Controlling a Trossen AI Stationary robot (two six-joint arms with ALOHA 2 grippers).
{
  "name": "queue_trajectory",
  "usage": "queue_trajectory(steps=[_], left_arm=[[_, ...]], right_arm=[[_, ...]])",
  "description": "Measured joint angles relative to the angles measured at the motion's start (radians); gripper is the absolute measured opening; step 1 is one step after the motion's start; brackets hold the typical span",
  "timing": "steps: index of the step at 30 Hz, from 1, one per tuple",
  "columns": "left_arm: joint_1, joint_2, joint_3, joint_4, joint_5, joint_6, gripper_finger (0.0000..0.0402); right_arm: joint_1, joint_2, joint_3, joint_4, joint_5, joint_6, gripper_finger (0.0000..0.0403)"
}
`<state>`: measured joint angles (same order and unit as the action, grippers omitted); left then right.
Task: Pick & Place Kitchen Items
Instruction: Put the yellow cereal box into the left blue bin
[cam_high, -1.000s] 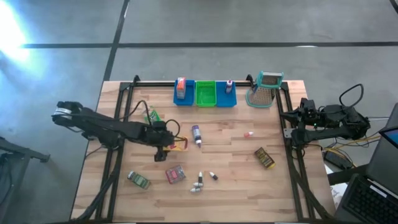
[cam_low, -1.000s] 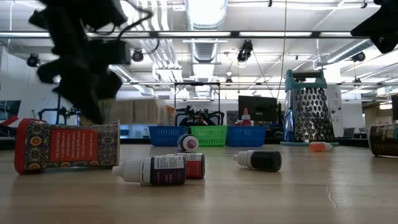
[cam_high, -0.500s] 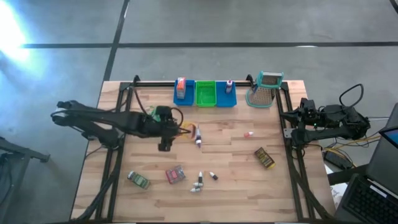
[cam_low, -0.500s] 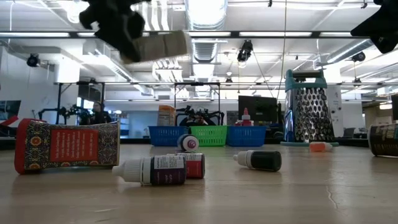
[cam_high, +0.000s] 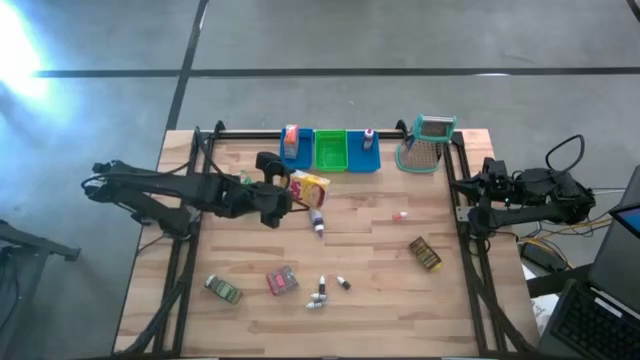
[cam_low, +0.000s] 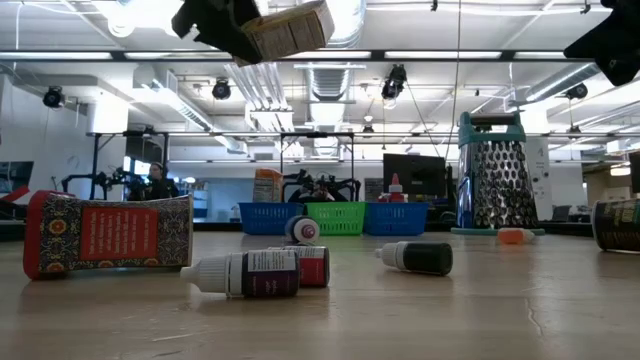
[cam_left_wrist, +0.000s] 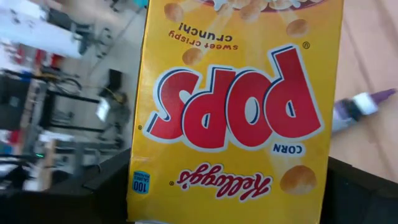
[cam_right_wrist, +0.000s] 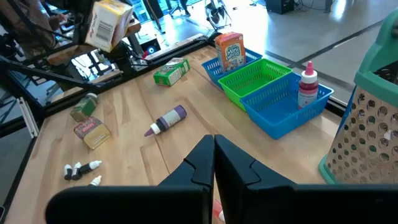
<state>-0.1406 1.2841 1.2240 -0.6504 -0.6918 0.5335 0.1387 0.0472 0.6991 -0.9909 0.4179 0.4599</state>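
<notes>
— What are the left gripper's (cam_high: 290, 190) fingers doing?

— Spread wide and clamped on the yellow Corn Pops box (cam_high: 309, 186). The box is up in the air — in the low view (cam_low: 290, 28) it hangs well above the table (cam_high: 380, 280), and in the left wrist view (cam_left_wrist: 233, 106) its printed face fills nearly everything.

— Where is it over the table?

— Just in front of the bins, nearest the left blue bin (cam_high: 296, 158), which has an orange box (cam_high: 291, 139) standing in it. A purple bottle (cam_high: 316, 217) lies on the wood just beside and under the held box.

— And the other bins?

— The green bin (cam_high: 331, 150) sits in the middle; the right blue bin (cam_high: 366, 155) holds a small red-capped bottle (cam_high: 369, 134). The metal grater (cam_high: 428, 143) stands beside them.

— The right gripper (cam_right_wrist: 214, 149)?

— Fingers pressed together on nothing, parked at the table's right edge.

— What else is lying about?

— A green packet (cam_high: 246, 183) by the left arm, a brown packet (cam_high: 425, 253) to the right, a pink-red packet (cam_high: 282, 280), a greenish packet (cam_high: 223, 290), and a few small bottles (cam_high: 326, 290) near the front edge.
</notes>
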Motion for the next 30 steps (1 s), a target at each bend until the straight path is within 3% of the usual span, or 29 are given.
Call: queue_trajectory(steps=[7,11,17,22,30], left_arm=[[-0.004,0.066,0.0,0.007,-0.118,0.199,0.0355],[-0.015,0.132,-0.001,0.05,-0.249,0.383,0.0355],[-0.019,0.24,-0.001,0.278,-0.426,0.688,0.0355],[-0.019,0.297,-0.001,0.452,-0.453,0.913,0.0355],[-0.019,0.344,0.0,0.409,-0.476,0.901,0.0355]], right_arm=[[0.0,0.0,0.0,0.032,0.0,0.001,0.0008],[0.0,0.0,0.0,0.142,0.0,0.009,0.0008],[0.0,0.011,0.0,0.32,-0.003,-0.065,0.0008],[0.0,0.077,-0.002,0.327,-0.074,-0.081,0.0008],[0.0,0.328,-0.019,0.328,-0.13,-0.101,0.0008]])
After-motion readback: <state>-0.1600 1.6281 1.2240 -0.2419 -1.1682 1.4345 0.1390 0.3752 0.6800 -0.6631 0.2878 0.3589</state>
